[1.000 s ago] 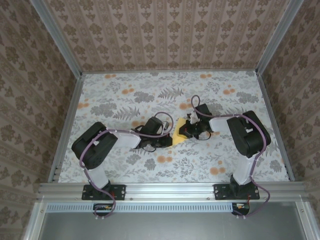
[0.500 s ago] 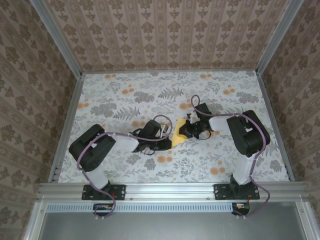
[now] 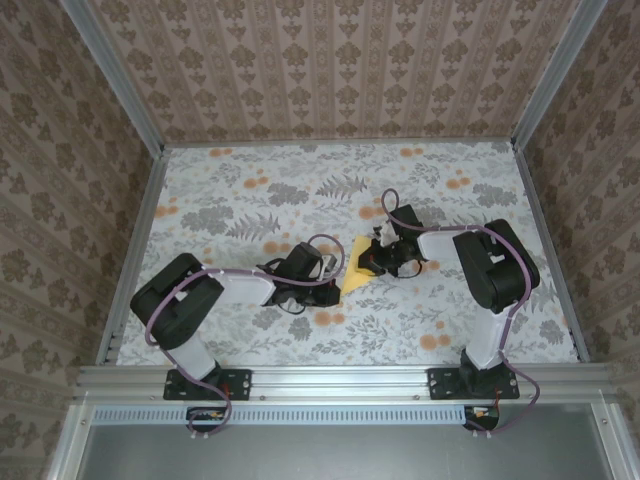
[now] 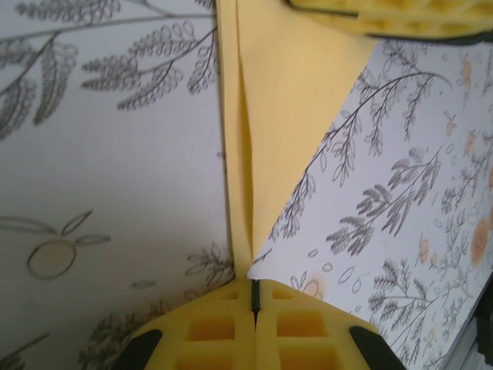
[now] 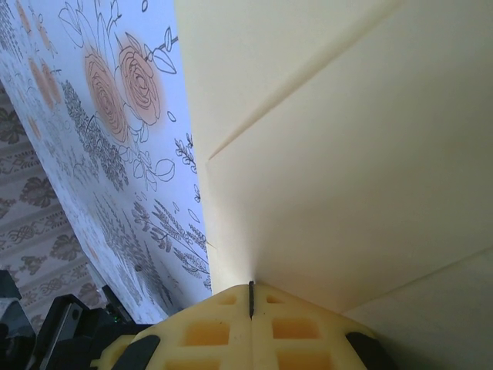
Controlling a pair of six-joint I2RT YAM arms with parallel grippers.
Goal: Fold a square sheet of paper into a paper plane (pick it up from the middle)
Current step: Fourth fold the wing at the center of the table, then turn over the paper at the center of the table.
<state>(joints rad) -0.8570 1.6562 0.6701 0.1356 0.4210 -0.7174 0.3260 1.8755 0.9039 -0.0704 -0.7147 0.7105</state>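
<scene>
The square sheet of paper [image 3: 352,268] lies folded into a pale yellow wedge on the table's middle, between both arms, its point toward the near left. In the left wrist view the paper [image 4: 285,116] narrows, with a raised lengthwise fold, down to my left gripper [image 4: 255,287]. Its jaws are shut and touch the very tip, which is pinched between them. From above, the left gripper [image 3: 333,285] sits at that near tip. My right gripper [image 3: 372,260] is shut and rests its tips on the paper's [image 5: 347,154] far part, as the right gripper [image 5: 250,295] shows. Its yellow fingers [image 4: 400,11] press the wide end.
The floral-print table [image 3: 230,210] spreads around the paper, with orange flower blotches [image 3: 325,318] just near the left gripper. Aluminium rails [image 3: 135,250] and patterned walls close in the left, right and back sides. Both arms' cables loop above the wrists.
The left arm has drawn back toward the near left, its shut gripper sliding along the fold to the paper's tip. The paper now looks longer and more pointed. The right gripper has stayed put.
</scene>
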